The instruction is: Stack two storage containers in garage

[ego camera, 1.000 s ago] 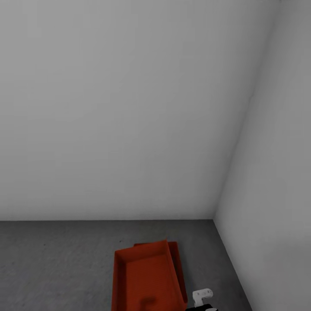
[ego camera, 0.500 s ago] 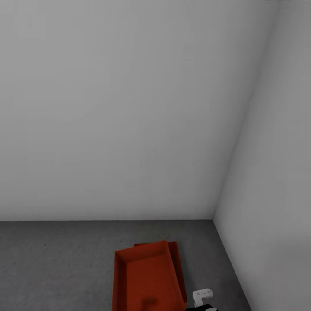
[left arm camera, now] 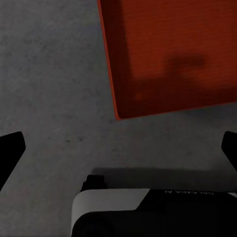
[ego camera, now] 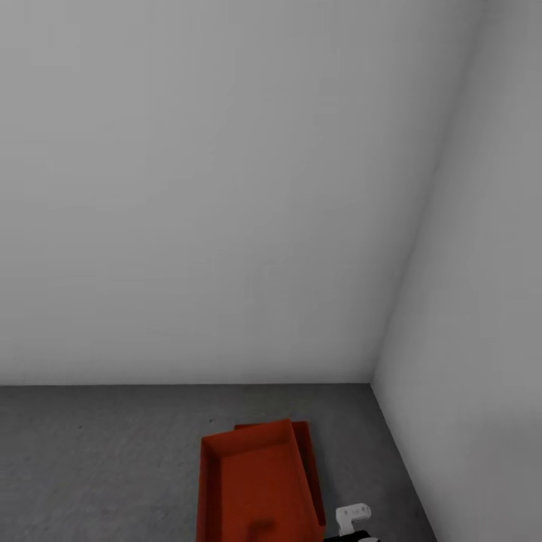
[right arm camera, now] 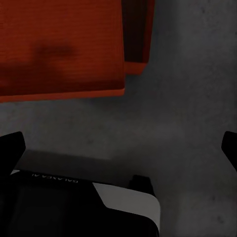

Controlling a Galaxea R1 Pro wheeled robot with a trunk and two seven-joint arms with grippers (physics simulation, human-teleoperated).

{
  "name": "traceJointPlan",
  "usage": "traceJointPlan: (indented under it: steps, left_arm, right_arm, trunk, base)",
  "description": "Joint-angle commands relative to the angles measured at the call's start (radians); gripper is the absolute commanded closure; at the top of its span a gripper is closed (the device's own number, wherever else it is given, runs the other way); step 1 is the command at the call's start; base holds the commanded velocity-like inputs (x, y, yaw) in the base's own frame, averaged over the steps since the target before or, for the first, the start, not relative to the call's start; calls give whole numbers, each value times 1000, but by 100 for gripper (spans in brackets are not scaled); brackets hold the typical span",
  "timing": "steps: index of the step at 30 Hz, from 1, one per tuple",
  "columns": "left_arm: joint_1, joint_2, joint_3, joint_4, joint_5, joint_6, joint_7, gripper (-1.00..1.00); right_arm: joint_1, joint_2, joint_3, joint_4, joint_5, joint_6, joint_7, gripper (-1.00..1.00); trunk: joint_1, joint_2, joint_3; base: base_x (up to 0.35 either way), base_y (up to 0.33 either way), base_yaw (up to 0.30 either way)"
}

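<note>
At the bottom centre of the head view, two red-orange open-topped plastic bins (ego camera: 256, 482) are seen stacked slightly askew on the speckled grey concrete floor (ego camera: 98, 452), long axis pointing toward the white wall (ego camera: 226, 188), while both wrist views show wide-spread, empty fingertips (left arm camera: 10, 148) (right arm camera: 12, 145) hovering just short of the bins' near edge.

upper container (ego camera: 252, 489): near end cut off | lower container (ego camera: 303, 452): mostly hidden beneath

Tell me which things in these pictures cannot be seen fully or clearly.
- Lower container: in the head view, the upper container covers most of it.
- Upper container's near end: cut off by the head view's bottom edge.
- Right arm: mostly beyond that same edge.
- Left gripper, right gripper: only dark fingertips at the picture edges.
</note>
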Motion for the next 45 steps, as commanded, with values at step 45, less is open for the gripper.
traceJointPlan:
  steps: [45]
  left_arm:
    - [7,0,-9,2,9,-4,3,-100]
  right_arm:
    - [14,0,9,0,4,7,-4,-100]
  trunk:
    - [-34,62,26]
  base:
    - [0,0,0]
